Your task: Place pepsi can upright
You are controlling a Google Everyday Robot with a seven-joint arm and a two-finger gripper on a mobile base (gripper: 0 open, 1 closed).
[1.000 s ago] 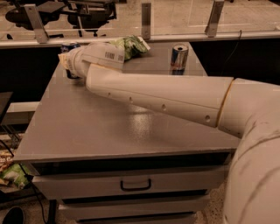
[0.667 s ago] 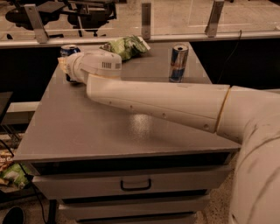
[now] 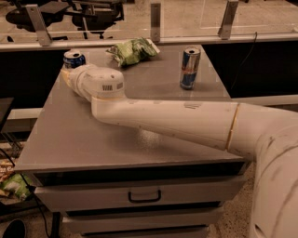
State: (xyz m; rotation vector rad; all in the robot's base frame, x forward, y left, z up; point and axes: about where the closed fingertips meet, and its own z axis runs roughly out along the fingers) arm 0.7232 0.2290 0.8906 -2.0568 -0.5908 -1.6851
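This is looking like an office: swivel chairs point(image 3: 91, 13) are standing behind a glass partition point(image 3: 191, 18), beyond a grey desk point(image 3: 88, 137) with drawers. The gripper point(image 3: 66, 77) is sitting at its far left corner.

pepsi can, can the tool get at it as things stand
Probably yes: the tool sits right beside the pepsi can at the table's back-left corner, nothing between them; the green bag and taller can lie further right.
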